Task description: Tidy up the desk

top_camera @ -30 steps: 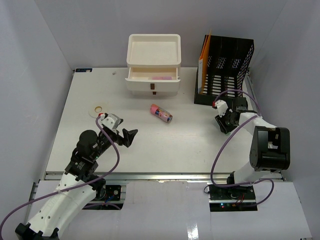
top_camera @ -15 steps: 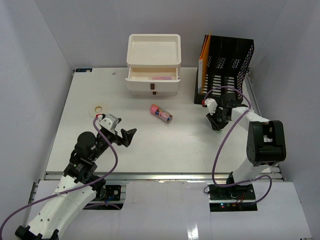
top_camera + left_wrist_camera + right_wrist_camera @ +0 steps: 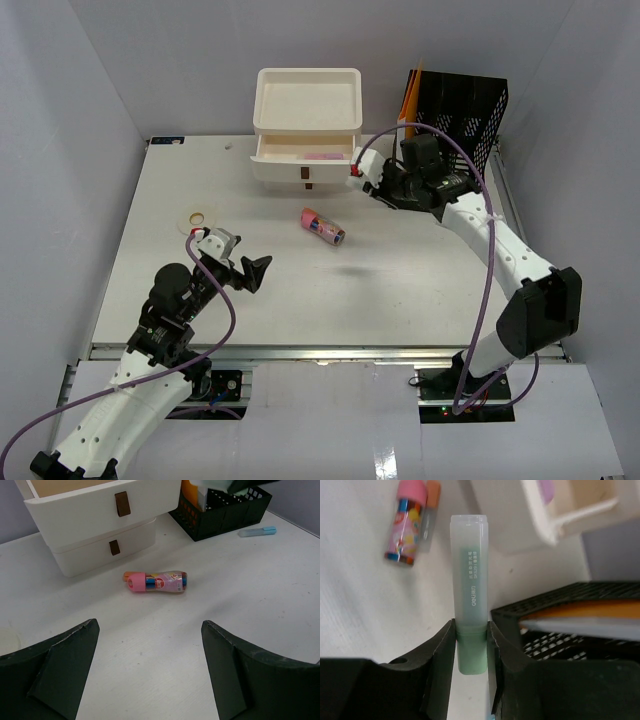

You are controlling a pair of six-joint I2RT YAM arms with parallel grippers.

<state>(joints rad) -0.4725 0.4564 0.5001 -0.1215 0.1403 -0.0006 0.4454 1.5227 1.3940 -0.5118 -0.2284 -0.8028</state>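
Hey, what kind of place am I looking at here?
Probably a mock office workspace set up as a robot test cell: a white desk inside pale grey walls, a cream drawer unit and a black mesh file holder.

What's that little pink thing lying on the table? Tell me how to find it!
Find the cream drawer unit at the far edge of the white desk. Out on the desk just in front of it lies a small clear tube on its side. Its pink cap and colourful label set it apart from the plain pale green highlighter that the right gripper holds.
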